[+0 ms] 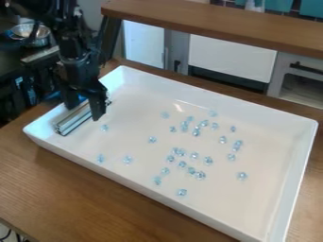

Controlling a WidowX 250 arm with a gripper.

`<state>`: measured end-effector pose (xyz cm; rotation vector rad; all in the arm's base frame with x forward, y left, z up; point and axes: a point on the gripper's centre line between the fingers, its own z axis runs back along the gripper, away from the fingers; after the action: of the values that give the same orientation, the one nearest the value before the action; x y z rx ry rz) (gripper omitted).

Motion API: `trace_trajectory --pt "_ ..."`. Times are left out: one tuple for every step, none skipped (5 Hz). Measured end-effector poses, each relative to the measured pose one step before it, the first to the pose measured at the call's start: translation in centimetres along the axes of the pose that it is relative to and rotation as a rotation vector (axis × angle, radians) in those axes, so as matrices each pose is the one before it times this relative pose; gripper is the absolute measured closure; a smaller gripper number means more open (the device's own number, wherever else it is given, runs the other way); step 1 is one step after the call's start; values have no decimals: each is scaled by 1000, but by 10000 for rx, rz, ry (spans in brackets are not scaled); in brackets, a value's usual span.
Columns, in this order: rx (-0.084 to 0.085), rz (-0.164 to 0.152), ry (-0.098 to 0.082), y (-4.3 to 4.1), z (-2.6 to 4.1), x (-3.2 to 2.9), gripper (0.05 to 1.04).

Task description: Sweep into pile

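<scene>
My gripper (84, 108) hangs over the left end of the white tray (205, 216), fingers spread apart above a silvery metal bar (71, 121). The bar lies along the tray's left end; its far part is partly hidden behind a finger. I cannot tell whether the fingers touch it. Many small clear bluish pieces lie scattered over the tray floor to the right: some cluster near the middle, such as this piece (200, 175), while one piece (105, 127) rests close to the bar and another piece (242, 176) lies farther right.
Raised walls surround the tray, which stands on a brown wooden table (82, 189). Behind it runs a wooden ledge (208, 23), with white cabinet fronts (232, 57) below. At the upper left, a metal bowl (30, 31) stands beyond the table.
</scene>
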<state>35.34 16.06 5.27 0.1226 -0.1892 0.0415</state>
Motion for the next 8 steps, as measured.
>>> trace_trajectory --pt "145 -51 -15 158 -198 -139 388" --pt "71 -213 10 -24 -398 -589 694" --pt "-258 -111 84 -666 430 -938 744" --pt "-275 -60 201 -942 533 -1151 745" --pt "30 -149 -40 -1765 -40 -29 745" --pt "166 -2 -94 -1686 -145 226 744" --pt "183 71 -175 -1370 1 267 745" --pt "93 -105 -95 -1989 91 143 745"
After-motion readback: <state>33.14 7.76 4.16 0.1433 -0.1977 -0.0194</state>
